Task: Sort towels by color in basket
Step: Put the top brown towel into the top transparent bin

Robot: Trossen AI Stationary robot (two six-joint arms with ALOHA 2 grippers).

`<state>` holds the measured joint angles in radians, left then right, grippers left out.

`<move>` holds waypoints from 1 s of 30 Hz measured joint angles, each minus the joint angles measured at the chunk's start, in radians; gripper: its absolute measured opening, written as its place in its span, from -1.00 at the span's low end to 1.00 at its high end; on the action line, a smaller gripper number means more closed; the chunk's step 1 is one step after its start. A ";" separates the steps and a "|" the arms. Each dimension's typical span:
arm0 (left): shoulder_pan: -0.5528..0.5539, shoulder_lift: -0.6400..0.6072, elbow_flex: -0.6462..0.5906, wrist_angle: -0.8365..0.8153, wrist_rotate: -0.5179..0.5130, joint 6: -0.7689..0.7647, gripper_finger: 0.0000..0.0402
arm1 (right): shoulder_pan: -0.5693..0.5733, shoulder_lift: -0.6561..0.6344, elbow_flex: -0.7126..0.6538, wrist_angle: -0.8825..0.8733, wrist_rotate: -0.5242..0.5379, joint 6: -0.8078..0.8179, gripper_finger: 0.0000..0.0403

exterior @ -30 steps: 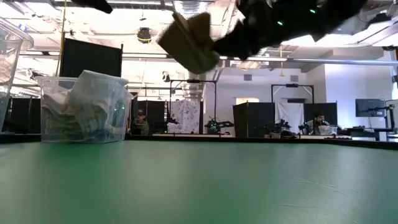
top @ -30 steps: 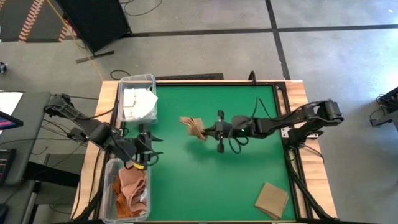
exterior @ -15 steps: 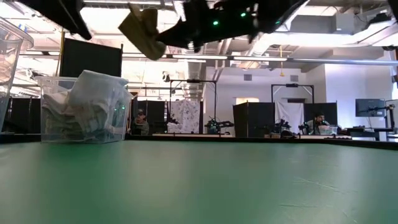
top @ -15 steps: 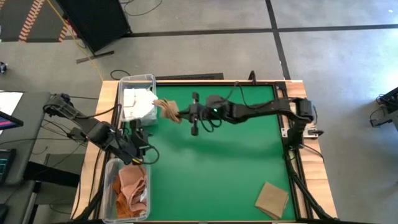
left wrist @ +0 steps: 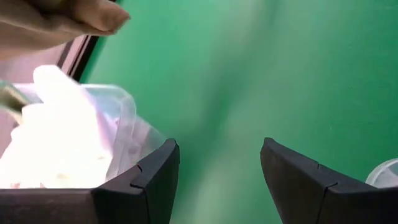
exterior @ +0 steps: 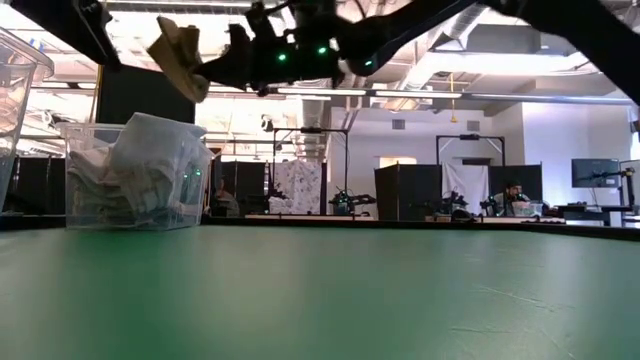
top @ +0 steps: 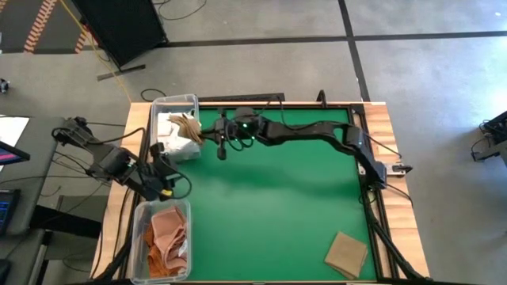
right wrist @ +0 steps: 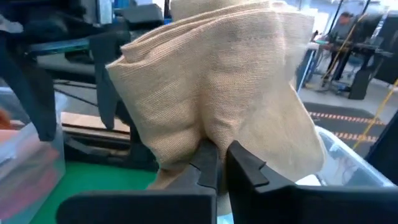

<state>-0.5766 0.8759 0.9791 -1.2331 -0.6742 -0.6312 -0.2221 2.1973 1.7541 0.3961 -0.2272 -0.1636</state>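
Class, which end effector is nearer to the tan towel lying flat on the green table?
Right. Neither is close: the right end effector is over the white-towel bin, the left end effector beside the table's left edge; the tan towel lies opposite.

Overhead view looks straight down, low view level across the green table [top: 277, 198]; both share the clear bin [exterior: 135, 175]

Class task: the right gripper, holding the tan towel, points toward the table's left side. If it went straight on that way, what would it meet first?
Probably the clear bin of white towels: the right gripper, shut on the tan towel, is already above the bin's edge. Its height is unclear, so it might pass above.
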 joint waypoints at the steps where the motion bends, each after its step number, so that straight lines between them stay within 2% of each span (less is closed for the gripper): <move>1: 0.000 -0.002 0.000 -0.010 0.005 -0.013 0.07 | -0.005 0.025 0.034 0.005 -0.013 0.009 -0.82; 11: 0.000 -0.006 0.000 -0.014 0.052 -0.069 0.07 | -0.043 0.236 0.302 -0.017 -0.109 0.136 -0.81; 18: 0.000 -0.006 0.000 -0.010 0.061 -0.089 0.07 | -0.057 0.346 0.478 -0.139 -0.112 0.140 -0.80; 22: -0.001 -0.006 0.000 -0.009 0.061 -0.094 0.07 | -0.071 0.360 0.513 -0.204 -0.105 0.124 -0.77; 26: -0.001 -0.006 0.000 -0.009 0.068 -0.096 0.07 | -0.083 0.360 0.513 -0.234 -0.103 0.114 -0.61; 30: -0.001 -0.006 0.000 -0.007 0.068 -0.100 0.07 | -0.089 0.360 0.513 -0.237 -0.103 0.110 -0.30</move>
<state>-0.5774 0.8700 0.9791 -1.2404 -0.6067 -0.7307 -0.3111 2.5576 2.2673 0.1593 -0.3301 -0.0532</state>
